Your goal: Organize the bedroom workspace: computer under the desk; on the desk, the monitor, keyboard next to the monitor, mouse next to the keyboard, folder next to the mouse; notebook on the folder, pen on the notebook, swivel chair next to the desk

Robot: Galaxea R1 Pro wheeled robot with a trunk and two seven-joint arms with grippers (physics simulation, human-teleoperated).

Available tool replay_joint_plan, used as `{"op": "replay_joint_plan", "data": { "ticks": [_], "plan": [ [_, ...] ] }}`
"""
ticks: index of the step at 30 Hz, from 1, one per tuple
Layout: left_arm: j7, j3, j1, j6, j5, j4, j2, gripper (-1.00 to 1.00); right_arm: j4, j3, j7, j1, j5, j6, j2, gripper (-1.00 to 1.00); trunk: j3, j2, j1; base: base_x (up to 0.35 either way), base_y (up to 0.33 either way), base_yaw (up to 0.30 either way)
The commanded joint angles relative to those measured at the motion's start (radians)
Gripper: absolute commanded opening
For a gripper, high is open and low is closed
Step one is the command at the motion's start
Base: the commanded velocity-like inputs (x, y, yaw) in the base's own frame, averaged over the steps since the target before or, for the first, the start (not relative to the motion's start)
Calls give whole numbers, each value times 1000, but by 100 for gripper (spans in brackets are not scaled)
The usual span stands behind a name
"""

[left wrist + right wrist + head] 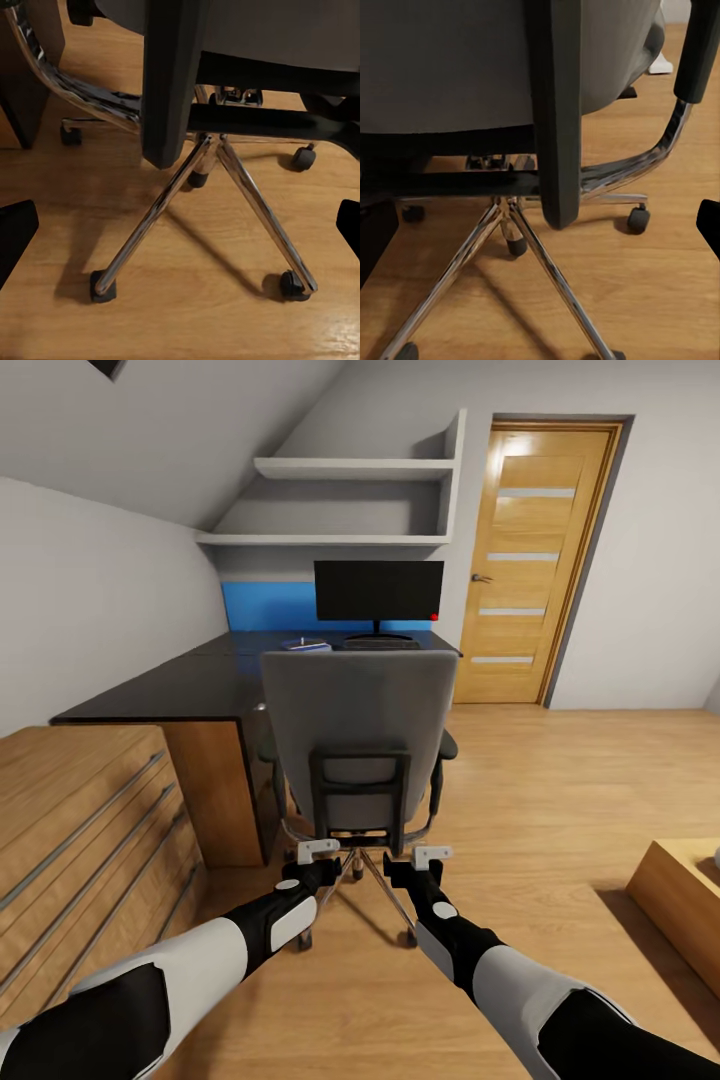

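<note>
Head view: swivel chair (pixel 358 735) faces the black desk (pixel 200 685) on plank floor (pixel 540 780), both arms' fingers spread apart.

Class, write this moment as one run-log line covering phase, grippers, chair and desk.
phase: behind swivel chair | left gripper: open, near chair back | right gripper: open, near chair back | desk: monitor, keyboard on top
</note>
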Motion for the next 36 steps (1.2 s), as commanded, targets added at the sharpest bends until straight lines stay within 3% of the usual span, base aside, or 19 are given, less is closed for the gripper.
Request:
{"op": "replay_joint_plan", "data": {
  "ticks": [1,36],
  "plan": [
    [5,-9,-1,-5,10,-1,0,100,1,8,-6,-1,-5,-3,0,100,-1,0,0,130,2,0],
    [5,-8,-1,-5,9,-1,1,100,1,8,-6,-1,-4,-4,0,100,-1,0,0,305,0,0]
  ]
}}
